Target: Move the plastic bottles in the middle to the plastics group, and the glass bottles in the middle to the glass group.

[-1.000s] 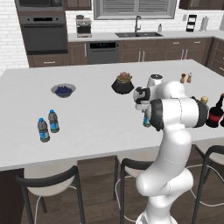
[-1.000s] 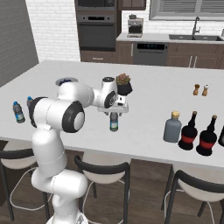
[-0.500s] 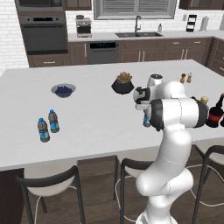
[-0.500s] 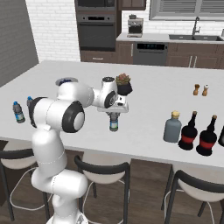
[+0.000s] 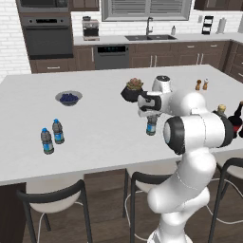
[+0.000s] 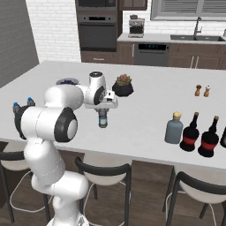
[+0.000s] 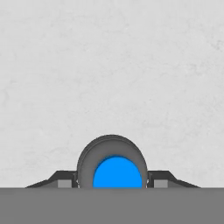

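Kitchen island (image 5: 95, 142) | hand (image 6: 103, 115) clamped on water bottle (image 6: 103, 120), upright

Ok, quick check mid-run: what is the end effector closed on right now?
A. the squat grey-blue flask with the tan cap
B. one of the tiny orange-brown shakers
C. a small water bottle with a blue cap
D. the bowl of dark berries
C: the end effector is shut on the small water bottle mid-counter, and the hand view shows its blue cap sitting between the two fingertips.
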